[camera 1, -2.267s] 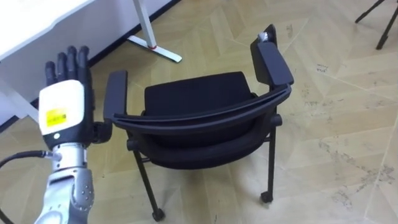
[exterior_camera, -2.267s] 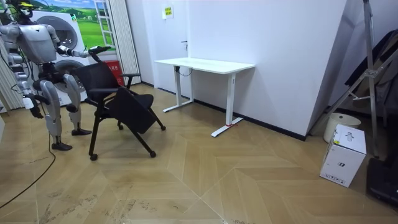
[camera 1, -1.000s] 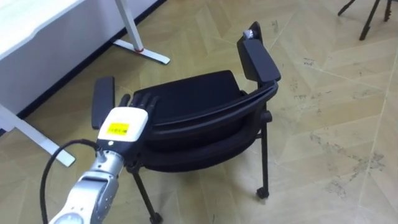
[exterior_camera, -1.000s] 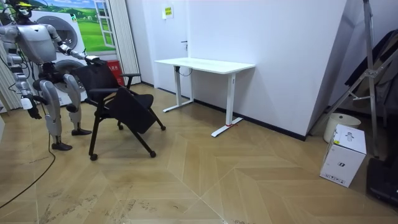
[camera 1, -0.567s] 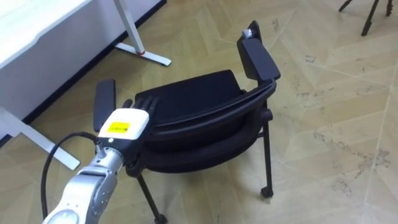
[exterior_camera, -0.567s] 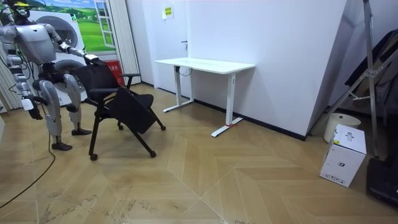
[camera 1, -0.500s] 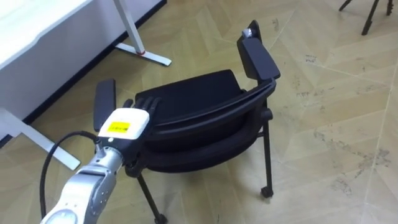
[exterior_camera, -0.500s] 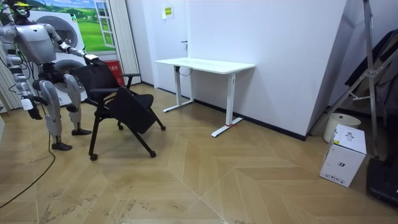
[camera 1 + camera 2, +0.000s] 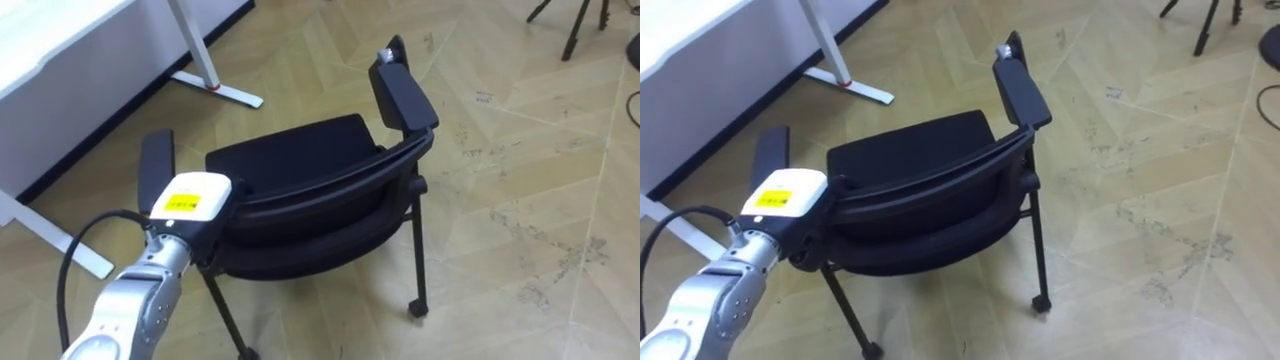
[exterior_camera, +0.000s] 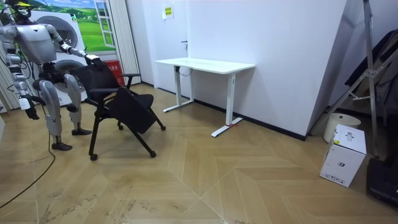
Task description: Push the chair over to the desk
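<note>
1. The chair (image 9: 290, 152) stands on the wood floor right in front of me. Its backrest (image 9: 345, 182) is nearest, and the seat faces away towards the white counter (image 9: 60, 45) at far left.
2. My left hand (image 9: 190, 200) sits on the left end of the backrest's top rim, just beside the left armrest (image 9: 155, 165). Its white back covers the fingers against the black frame, so I cannot tell whether they wrap the rim or lie flat on it.
3. My right hand (image 10: 25, 103) hangs at my side in the room view, and its fingers are too small there to read.
4. With contact at one end only, I judge a hard shove would swing the chair round rather than send it straight. I would press gently and walk with it.
5. I would push forward along the floor, not down, so that the caster (image 9: 414, 310) at near right and its fellows roll.
6. The counter's foot (image 9: 215, 88) lies ahead at far left. I would steer wide of it so a chair leg cannot catch.
</note>
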Controlling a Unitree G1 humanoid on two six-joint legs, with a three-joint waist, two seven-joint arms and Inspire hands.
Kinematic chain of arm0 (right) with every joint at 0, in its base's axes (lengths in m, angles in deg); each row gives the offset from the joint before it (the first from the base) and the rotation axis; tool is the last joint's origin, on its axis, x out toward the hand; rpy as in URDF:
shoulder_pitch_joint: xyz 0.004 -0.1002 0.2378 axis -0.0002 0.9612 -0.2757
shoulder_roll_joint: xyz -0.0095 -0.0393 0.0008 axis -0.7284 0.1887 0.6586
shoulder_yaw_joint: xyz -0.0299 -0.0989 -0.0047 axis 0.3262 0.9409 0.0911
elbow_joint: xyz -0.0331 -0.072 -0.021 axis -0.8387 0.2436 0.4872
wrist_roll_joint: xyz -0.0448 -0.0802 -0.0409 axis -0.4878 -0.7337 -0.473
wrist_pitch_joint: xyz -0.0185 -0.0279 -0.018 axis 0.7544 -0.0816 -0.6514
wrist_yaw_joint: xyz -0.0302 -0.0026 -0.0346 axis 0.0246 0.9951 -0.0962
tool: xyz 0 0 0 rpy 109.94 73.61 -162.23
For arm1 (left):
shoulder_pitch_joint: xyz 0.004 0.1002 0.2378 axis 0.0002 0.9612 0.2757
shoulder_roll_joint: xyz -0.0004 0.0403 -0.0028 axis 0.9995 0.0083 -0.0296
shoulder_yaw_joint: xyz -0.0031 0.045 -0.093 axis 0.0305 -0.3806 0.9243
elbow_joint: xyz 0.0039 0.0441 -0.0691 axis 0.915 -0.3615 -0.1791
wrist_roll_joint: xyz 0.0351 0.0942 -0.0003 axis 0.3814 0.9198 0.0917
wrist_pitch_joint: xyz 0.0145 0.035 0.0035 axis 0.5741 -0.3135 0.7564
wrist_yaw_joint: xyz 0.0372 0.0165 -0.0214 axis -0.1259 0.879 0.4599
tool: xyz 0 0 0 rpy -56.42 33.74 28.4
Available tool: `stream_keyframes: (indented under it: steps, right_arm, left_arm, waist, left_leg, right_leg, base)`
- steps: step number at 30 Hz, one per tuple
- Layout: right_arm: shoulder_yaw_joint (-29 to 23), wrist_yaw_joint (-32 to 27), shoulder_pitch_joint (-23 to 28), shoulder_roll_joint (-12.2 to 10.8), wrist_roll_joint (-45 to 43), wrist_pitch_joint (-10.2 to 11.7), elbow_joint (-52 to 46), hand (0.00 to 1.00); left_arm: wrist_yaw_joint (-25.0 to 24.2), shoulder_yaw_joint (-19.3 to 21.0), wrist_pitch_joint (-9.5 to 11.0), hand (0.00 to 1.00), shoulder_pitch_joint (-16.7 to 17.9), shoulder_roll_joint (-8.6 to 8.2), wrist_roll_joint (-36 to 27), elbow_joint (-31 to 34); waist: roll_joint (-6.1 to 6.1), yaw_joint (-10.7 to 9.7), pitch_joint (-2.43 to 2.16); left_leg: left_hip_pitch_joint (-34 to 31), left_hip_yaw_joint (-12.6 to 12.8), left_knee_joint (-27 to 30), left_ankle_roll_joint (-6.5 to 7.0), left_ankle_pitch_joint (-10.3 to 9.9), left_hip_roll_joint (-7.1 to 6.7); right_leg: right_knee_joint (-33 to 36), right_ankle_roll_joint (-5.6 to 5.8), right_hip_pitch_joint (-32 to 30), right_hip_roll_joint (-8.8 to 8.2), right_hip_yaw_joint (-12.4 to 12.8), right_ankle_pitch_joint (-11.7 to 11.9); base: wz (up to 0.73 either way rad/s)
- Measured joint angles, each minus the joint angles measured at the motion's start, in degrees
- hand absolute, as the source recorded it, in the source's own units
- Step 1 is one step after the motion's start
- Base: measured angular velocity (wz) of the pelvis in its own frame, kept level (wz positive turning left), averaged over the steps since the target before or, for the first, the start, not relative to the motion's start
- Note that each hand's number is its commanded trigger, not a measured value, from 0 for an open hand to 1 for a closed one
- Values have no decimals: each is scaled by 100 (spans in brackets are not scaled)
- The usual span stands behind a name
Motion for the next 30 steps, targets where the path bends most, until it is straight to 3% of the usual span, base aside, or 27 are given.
stream_keyframes:
  steps: [4, 6, 7, 9, 13, 22, 26, 30]
  right_arm:
    - [-5, -207, -27, 0, 12, 9, -64, 0]
    - [-108, -346, 59, 8, -13, 3, -265, 0]
    - [-136, -360, 75, 8, -20, 5, -335, 0]
    - [-212, -471, 51, 9, -109, 21, -618, 0]
    - [-241, -797, -24, 19, -450, 97, -883, 0]
    - [-242, -1487, 27, 24, -2565, 55, -2800, 0]
    - [-99, -1722, 29, 43, -3373, 46, -3862, 0]
    - [49, -1966, 41, 117, -3875, 61, -4809, 0]
  left_arm:
    - [74, 75, -56, 100, -110, 14, 8, -76]
    - [204, 66, -4, 100, -27, 30, 12, -73]
    - [228, 66, -3, 100, -28, 33, 17, -73]
    - [296, 75, 9, 100, -28, 35, 94, -71]
    - [392, 77, 61, 100, -18, 37, 120, -99]
    - [565, 83, 24, 100, -10, 57, 111, -166]
    - [624, 29, 18, 100, -11, 131, 58, -174]
    - [601, -2, 46, 100, -13, 209, 34, -174]
  waist:
    - [-31, -142, 21]
    - [-44, -143, 29]
    - [-17, -142, 11]
    - [-63, -116, 38]
    - [-133, -103, 19]
    - [-130, -48, -13]
    - [-200, -33, -47]
    - [-234, 21, -43]
  left_leg:
    - [2, 1, 0, 0, 0, 0]
    - [-2, 3, -2, 0, 0, 0]
    - [-4, 14, -2, 0, 0, 0]
    - [14, 160, -3, 0, 0, 7]
    - [31, 160, -3, 0, -1, 7]
    - [-61, 297, -1, 1, 0, 10]
    - [-28, 295, -2, 1, 0, 10]
    - [18, 296, -2, 1, -1, 10]
  right_leg:
    - [11, 0, 0, 0, 16, 1]
    - [34, -1, 3, 0, 33, 1]
    - [34, -1, 3, 0, 32, 1]
    - [37, -1, -8, 1, 68, 2]
    - [78, -1, -15, 3, 94, 3]
    - [199, 0, -221, 9, 168, 2]
    - [244, 1, -231, 10, 184, 3]
    - [242, 2, -201, 10, 183, 4]
  base:
    - [-3]
    - [-6]
    - [0]
    - [-9]
    - [-3]
    - [-6]
    - [-5]
    - [-6]
